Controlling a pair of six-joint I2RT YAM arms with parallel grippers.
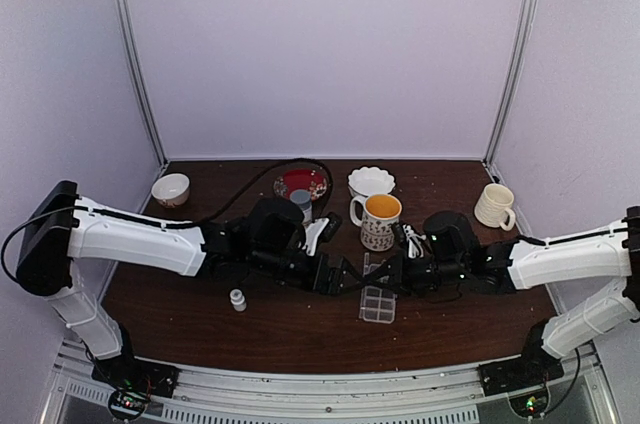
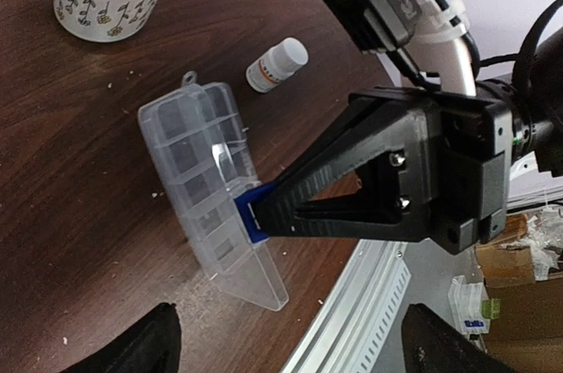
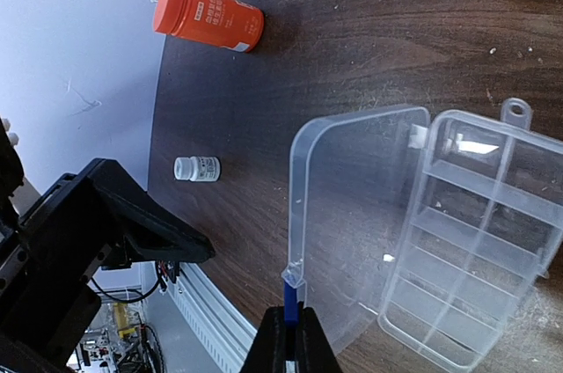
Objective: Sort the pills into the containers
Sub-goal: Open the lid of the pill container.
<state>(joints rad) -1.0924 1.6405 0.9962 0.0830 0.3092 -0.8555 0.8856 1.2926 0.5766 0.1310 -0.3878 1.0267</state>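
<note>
A dark wooden table (image 1: 200, 314) inside pale lilac walls carries the work. We see the clear pill box (image 1: 377, 304) lying at 6 o'clock from the floral mug (image 1: 378, 219), its cells facing up. The right gripper (image 3: 290, 325) is pressed together on the free edge of the lid (image 3: 352, 215), propping it open, we judge, so the cells are reachable. The left gripper (image 2: 295, 338) hangs spread wide at 9 o'clock of the box, holding nothing, probably ready to fetch pills. The pills themselves we cannot pick out for certain; we see only pale specks on the wood
</note>
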